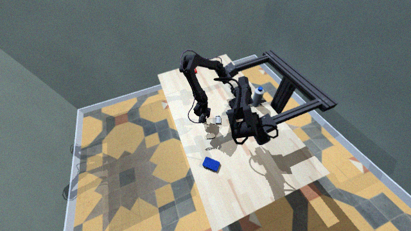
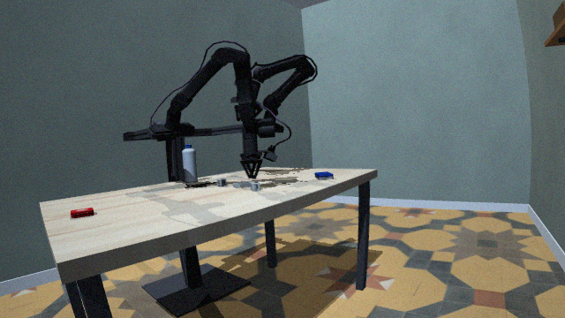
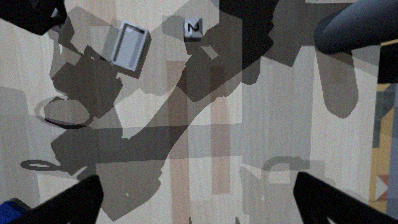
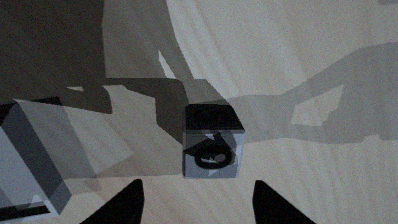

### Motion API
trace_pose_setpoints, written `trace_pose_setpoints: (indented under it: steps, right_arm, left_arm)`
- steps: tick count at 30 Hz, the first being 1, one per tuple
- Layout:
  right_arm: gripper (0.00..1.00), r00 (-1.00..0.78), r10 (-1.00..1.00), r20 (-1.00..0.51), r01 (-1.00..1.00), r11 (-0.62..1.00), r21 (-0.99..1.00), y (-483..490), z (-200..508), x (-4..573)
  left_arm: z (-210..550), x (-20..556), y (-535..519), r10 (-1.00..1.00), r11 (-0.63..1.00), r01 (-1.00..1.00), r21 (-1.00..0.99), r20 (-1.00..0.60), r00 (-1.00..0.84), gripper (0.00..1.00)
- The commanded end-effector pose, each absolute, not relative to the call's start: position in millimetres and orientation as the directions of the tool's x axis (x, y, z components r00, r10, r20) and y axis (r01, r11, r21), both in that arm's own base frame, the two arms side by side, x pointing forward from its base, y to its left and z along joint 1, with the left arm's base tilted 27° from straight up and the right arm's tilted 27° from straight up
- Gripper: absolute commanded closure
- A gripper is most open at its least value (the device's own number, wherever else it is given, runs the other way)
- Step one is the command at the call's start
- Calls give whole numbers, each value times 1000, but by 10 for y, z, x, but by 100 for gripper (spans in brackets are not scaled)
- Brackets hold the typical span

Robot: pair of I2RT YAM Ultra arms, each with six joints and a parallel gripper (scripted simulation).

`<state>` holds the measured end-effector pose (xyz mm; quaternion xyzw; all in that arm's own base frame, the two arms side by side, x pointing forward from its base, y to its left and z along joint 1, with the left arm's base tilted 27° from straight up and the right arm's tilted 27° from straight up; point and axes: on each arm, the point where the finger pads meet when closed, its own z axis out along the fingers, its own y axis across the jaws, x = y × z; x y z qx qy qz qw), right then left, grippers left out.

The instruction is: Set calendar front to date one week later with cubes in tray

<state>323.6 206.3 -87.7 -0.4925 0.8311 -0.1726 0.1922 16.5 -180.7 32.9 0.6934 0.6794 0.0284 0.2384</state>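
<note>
The calendar tray stands empty on the table; its month name is not readable. One cube lies on the table beside the tray, with a 2 facing up in the left wrist view. The other cube lies on the tray's other side, showing a 0 in the right wrist view. My right gripper is partly open and empty, above and just short of the 0 cube. My left gripper is wide open and empty, high above the table.
A white bottle with a blue cap stands near the robot's mount. A blue block lies off to one side. A red object lies near the table's other end.
</note>
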Motion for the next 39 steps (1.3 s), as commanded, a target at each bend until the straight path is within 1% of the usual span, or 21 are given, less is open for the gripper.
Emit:
trace_pose_setpoints:
  steps: [1, 6, 13, 15, 21, 25, 39]
  right_arm:
    - [44, -426, -888, -171, -784, 457, -420, 2141, -779, 3272]
    - [44, -443, -877, -187, -776, 480, -410, 2110, -741, 3356]
    - [44, -437, -878, -196, -775, 478, -413, 2143, -710, 3367]
    - [44, -437, -878, -196, -775, 478, -413, 2143, -710, 3367]
    - [44, -437, -877, -199, -773, 480, -416, 2146, -706, 3376]
    - [44, -447, -876, -180, -773, 480, -414, 2103, -798, 3342]
    - [44, -447, -876, -180, -773, 480, -414, 2103, -798, 3342]
  left_arm:
    - [321, 132, -1942, 964, -48, 966, 254, -243, 111, 0]
    - [233, 297, -1974, 973, -74, 988, 133, -209, 101, 0]
    - [156, 589, -1960, 976, -30, 999, 22, -217, 34, 0]
    - [156, 589, -1960, 976, -30, 999, 22, -217, 34, 0]
    - [125, 729, -1892, 979, 36, 999, 8, -203, -33, 0]
    - [128, 716, -1884, 979, 31, 999, 7, -200, -29, 0]
    - [131, 715, -1886, 979, 31, 999, 7, -201, -29, 0]
